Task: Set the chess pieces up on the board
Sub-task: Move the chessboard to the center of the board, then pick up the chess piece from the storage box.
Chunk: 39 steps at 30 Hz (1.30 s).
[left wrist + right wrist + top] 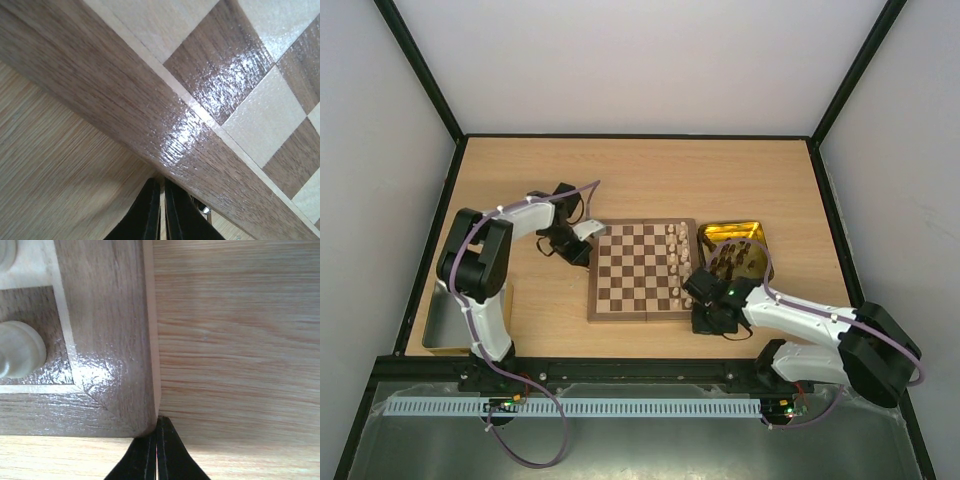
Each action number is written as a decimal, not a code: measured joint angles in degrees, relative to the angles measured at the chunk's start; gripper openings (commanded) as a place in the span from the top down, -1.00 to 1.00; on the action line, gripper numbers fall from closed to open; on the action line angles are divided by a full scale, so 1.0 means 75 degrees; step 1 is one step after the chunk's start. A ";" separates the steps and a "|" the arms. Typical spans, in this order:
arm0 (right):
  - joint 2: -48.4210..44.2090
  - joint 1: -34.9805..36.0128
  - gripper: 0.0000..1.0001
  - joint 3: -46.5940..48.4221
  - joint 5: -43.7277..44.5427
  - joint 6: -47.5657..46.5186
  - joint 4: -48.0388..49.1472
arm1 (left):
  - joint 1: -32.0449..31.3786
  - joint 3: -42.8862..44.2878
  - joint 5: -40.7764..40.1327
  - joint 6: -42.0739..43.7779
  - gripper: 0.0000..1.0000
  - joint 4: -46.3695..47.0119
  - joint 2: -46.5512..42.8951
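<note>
Looks to me like I'm in a board-straightening bit rather than placing anything. The square wooden chessboard with dark brown and cream squares sits mid pale wood worktop, and both arms are down at opposite sides of it. My left hand is clenched with nothing in it, tips right by the brown border about midway along the left side. My right hand is clenched empty too, tips touching the near right corner. Pale cream wooden chessmen stand along the board's right side, while the dark brown chessmen sit in the shiny yellow rectangular tray just beside it. Next I reckon I lift the right hand off, open it and go over the tray for a dark piece, which needs a careful pinch since they're packed close together
</note>
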 measured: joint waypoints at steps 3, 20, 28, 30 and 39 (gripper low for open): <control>-0.0143 -0.0012 0.95 -0.0047 0.0099 0.0082 -0.0134 | -0.0111 0.0146 -0.0058 -0.0026 0.88 -0.0061 0.0093; -0.0935 -0.0017 0.85 0.0367 0.0201 0.0423 -0.1288 | -0.0388 0.0691 -0.0420 0.0026 0.48 -0.0064 0.0329; -0.1343 -0.0020 0.47 0.2299 0.0507 0.0539 -0.2748 | 0.0102 0.0309 -0.0580 0.0224 -0.29 -0.0466 -0.1078; -0.1119 -0.0020 0.24 0.3089 0.0731 0.0530 -0.3057 | 0.0187 0.0361 -0.0603 0.0265 -0.41 -0.0641 -0.1518; 0.0667 -0.1247 -0.08 0.5348 0.1515 -0.0347 -0.3305 | 0.0163 0.0927 -0.0437 0.0318 -0.67 -0.1096 -0.2570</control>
